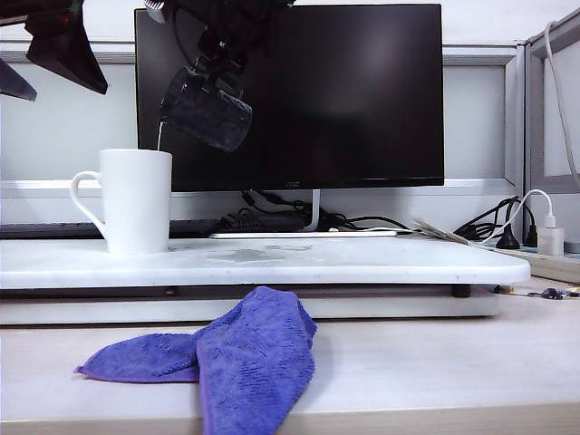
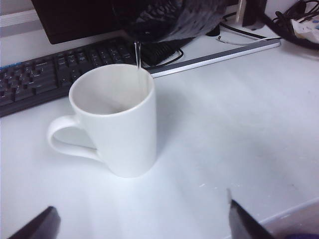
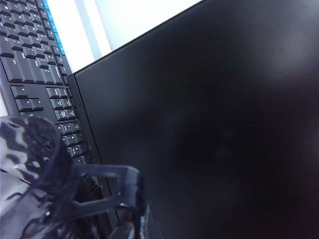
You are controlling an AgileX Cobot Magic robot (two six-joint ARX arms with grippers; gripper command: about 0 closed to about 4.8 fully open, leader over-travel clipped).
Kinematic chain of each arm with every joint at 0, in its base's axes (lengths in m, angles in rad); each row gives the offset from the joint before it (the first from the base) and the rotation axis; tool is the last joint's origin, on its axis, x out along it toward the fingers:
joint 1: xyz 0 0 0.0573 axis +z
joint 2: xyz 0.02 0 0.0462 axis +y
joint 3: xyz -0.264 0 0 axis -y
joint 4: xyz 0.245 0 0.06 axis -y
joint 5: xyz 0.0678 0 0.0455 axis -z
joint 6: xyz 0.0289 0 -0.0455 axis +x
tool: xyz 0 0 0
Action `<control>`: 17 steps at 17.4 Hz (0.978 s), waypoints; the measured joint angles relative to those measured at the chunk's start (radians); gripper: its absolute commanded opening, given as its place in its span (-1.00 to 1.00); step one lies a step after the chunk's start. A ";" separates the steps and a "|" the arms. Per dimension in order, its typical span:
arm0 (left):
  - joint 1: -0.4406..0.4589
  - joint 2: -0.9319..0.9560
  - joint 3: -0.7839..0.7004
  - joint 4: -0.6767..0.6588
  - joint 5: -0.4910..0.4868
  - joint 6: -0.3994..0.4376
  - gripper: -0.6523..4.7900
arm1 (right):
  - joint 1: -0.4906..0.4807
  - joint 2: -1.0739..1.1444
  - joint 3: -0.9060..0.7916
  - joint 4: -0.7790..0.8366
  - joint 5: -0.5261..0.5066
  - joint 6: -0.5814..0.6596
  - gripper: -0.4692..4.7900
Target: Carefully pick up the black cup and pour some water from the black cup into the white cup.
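We are holding the black cup [image 1: 207, 111] tilted high above the white cup [image 1: 136, 199], and a thin stream of the water [image 1: 160, 136] is falling from its lip into the white cup's open mouth. Our right gripper [image 1: 210, 56] is coming down from above in the exterior view, its jaws pressed together on the cup's handle [image 3: 107, 186]. We judge that this handle is the right place to take hold — the faceted glass wall looks smooth and would probably slip. The glass is stiff and fragile, and it is getting lighter while the water is leaving, so the grip should stay firm.

Our left gripper [image 2: 142, 226] is hanging high up, above and to the left of the white cup in the exterior view, with its jaws spread wide and holding nothing. The white cup is standing upright near the left end of the board; it looks heavy enough to stay steady, we think.

Behind the cups a monitor [image 1: 362, 91] and a keyboard [image 2: 55, 69] are standing close — spilled water could reach them. Some wet patches are showing on the board. A purple cloth [image 1: 245, 358] is lying on the desk in front, well apart from the pouring, and nothing is blocking the stream.
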 measured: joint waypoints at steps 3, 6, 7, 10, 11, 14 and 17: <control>0.000 0.000 0.000 0.032 -0.076 0.017 1.00 | 0.000 0.000 0.000 0.003 0.000 0.000 -0.84; 0.002 0.043 0.000 0.202 -0.091 0.055 1.00 | 0.000 0.000 0.000 0.003 -0.001 0.000 -0.84; 0.002 0.074 0.000 0.232 -0.091 0.056 1.00 | 0.000 0.000 0.000 0.003 -0.001 0.000 -0.84; 0.014 0.216 0.000 0.292 -0.088 0.057 1.00 | 0.000 0.000 0.000 0.003 -0.002 0.001 -0.84; 0.042 0.272 0.000 0.310 -0.089 0.056 1.00 | 0.000 0.000 0.000 0.003 -0.002 0.002 -0.84; 0.083 0.301 0.000 0.356 -0.090 0.053 1.00 | 0.000 0.000 0.000 0.004 -0.006 0.004 -0.84; 0.080 0.301 0.001 0.407 -0.076 0.053 1.00 | 0.001 0.000 0.002 0.003 -0.008 0.004 -0.84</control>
